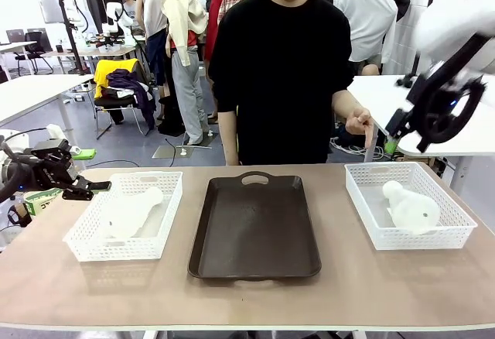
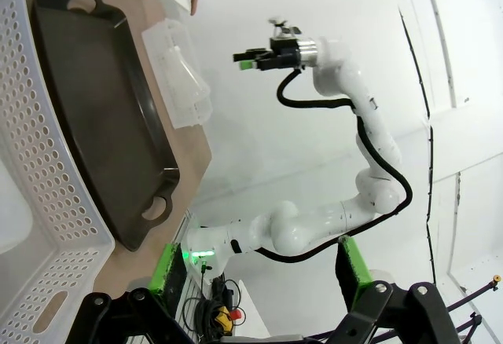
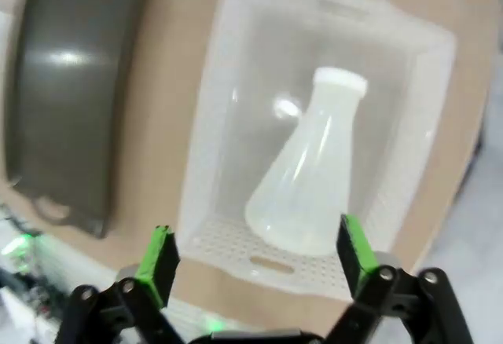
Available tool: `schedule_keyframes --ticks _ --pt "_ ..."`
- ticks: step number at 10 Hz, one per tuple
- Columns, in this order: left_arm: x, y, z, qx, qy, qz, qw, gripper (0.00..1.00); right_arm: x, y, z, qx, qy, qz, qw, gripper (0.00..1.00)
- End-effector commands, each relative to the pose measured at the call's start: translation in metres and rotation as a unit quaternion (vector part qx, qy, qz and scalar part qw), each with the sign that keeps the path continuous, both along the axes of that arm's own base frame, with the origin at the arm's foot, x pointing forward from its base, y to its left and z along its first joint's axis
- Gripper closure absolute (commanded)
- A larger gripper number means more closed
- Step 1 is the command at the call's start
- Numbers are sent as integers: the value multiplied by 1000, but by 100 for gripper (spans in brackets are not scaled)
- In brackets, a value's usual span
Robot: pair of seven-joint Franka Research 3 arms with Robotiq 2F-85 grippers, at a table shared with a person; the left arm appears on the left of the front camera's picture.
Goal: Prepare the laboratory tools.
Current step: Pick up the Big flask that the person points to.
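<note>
Desk (image 1: 387, 285), person standing at the far side, one hand (image 1: 358, 122) raised with a finger pointing down above the far right corner.

Dark brown tray (image 1: 255, 231) in the middle of the desk, handle cut-out at its far end. A white mesh basket on either side of it, each apart from the tray.

Left basket (image 1: 116, 248): the left flask (image 1: 131, 211), frosted white and conical, lies on its side inside. Neck points to the far right corner, wide base toward the near left.

Right basket (image 1: 421, 237): the right flask (image 1: 410, 206) also lies on its side inside. Neck toward the far left, base toward the near right. From the right wrist view it rests on the basket floor with its rimmed mouth at the top of the picture.

Left gripper (image 1: 91, 190): high at the left edge of the desk, just beside the left basket's far left corner, clear of basket and flask. Left wrist view shows its finger links spread wide, so it reads as open, holding nothing.

Right gripper (image 3: 257, 258): held high off the desk, above the far edge of the right basket and close to the person's hand. Green pads (image 3: 161, 261) stand wide apart, nothing between them; it looks down on the right flask, well clear of it.
</note>
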State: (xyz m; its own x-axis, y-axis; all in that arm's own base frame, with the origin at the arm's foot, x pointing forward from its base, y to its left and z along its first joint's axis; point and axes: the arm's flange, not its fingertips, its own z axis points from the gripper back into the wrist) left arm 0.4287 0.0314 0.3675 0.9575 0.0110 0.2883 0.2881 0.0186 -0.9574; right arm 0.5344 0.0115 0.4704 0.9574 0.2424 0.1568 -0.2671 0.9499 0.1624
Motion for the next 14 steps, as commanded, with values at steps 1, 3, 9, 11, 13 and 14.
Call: schedule_keyframes --ticks 1,3,9,11,13,14 --pt "0 1 3 -11 -6 3 1000 0 27 5 -20 -54 28 -35 998 0" --pt "0 1 3 -11 -6 3 1000 0 36 11 -46 -76 1 -56 996 0" --pt "0 1 3 -11 -6 3 1000 0 56 7 -100 -81 -16 -101 991 0" --pt "0 1 3 -11 -6 3 1000 0 58 6 -112 -85 -17 -108 990 0" --pt "0 1 3 -11 -6 3 1000 0 61 2 -127 -87 -22 -123 988 0" --pt "0 1 3 -11 -6 3 1000 0 60 2 -131 -88 -23 -125 988 0"
